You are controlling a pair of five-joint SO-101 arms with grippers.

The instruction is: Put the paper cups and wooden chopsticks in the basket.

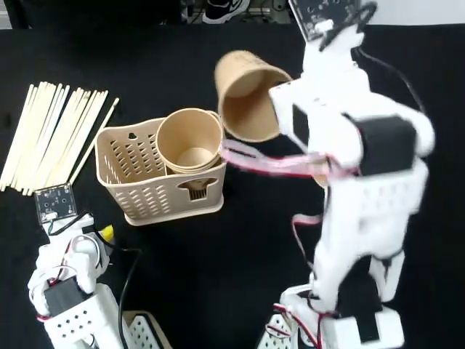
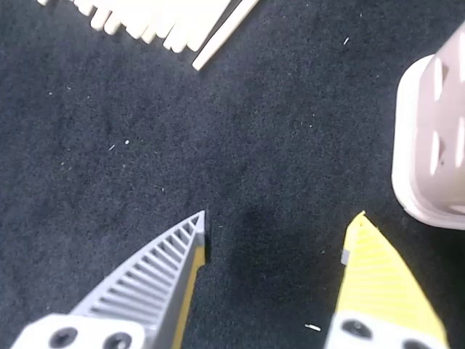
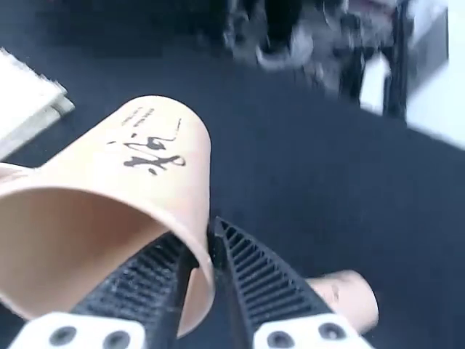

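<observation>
Paper cup [image 1: 245, 93] in R jaws

1. I see one corner of the basket [image 2: 430, 145]; the frame edge cuts off the rest.
2. chopsticks [image 2: 171, 20]: ends alone in frame.
3. held paper cup [image 3: 109, 211]: mouth cut by the edge.
4. second paper cup [image 3: 352, 294]: partly hidden behind right gripper [image 3: 212, 231].

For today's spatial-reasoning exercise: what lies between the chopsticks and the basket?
Nothing. In the high view, only bare black tabletop separates the chopsticks from the basket.
</observation>
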